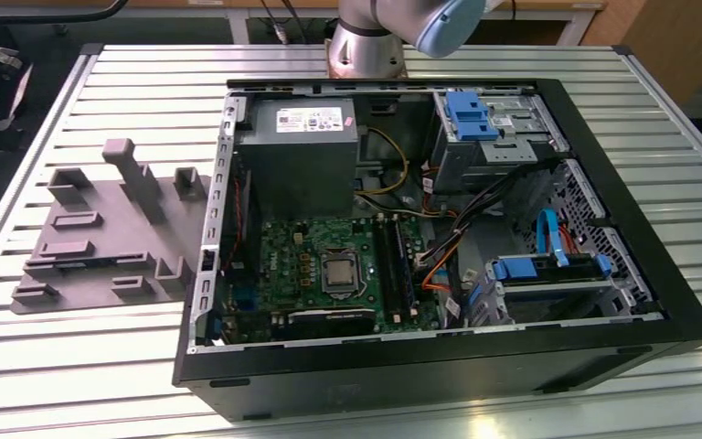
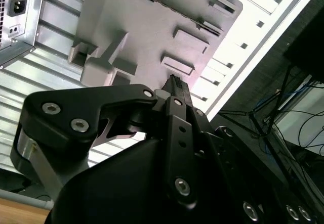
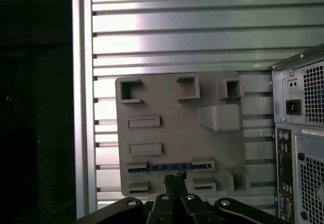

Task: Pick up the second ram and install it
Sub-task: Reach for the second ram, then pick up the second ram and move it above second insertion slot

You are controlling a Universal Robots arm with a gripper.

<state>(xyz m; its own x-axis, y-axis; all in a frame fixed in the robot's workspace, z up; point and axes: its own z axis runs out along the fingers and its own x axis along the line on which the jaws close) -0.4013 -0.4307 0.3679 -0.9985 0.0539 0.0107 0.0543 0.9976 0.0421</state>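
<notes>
Jaws: clenched tip to tip in both wrist views, nothing between them. Second ram (image 3: pixel 169 167): blue stick seated on edge in a long slot of the grey fixture plate (image 3: pixel 172 128), just past the jaw tips and in line with them, not gripped. Plate lies flat on the slatted aluminium worktop (image 3: pixel 177 37). Open PC tower (image 3: pixel 304 133) lies beside the plate, off to one side of the jaws, rear panel facing them
</notes>
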